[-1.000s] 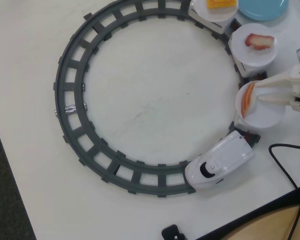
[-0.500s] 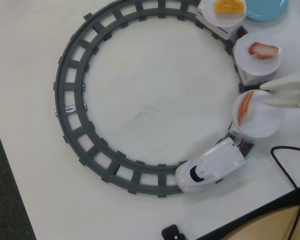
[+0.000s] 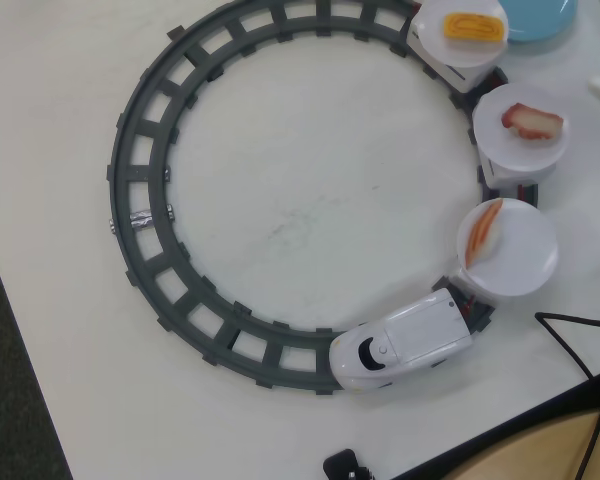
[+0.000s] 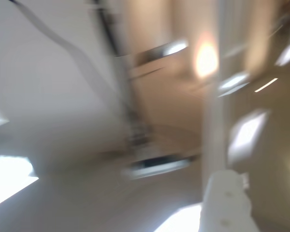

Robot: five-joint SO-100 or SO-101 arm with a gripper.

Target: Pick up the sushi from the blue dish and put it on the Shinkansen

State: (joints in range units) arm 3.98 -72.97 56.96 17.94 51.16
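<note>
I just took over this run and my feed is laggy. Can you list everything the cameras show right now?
Track: one, dark grey ring, centre-left of the overhead view.
Shinkansen: one, white with black windshield, on the track at bottom, pulling three cars.
White plates: three, on the cars along the right side.
Sushi: one, orange striped salmon, on the left edge of the plate nearest the engine.
Red-and-white piece: one, on the middle plate.
Egg piece: one, yellow, on the top plate.
Blue dish: one, pale blue, top edge, nothing visible on the part shown.
Cable: one, black, lower right.
Table: white.
Fingers: the wrist view is motion-blurred; only a white part shows at the bottom.
</note>
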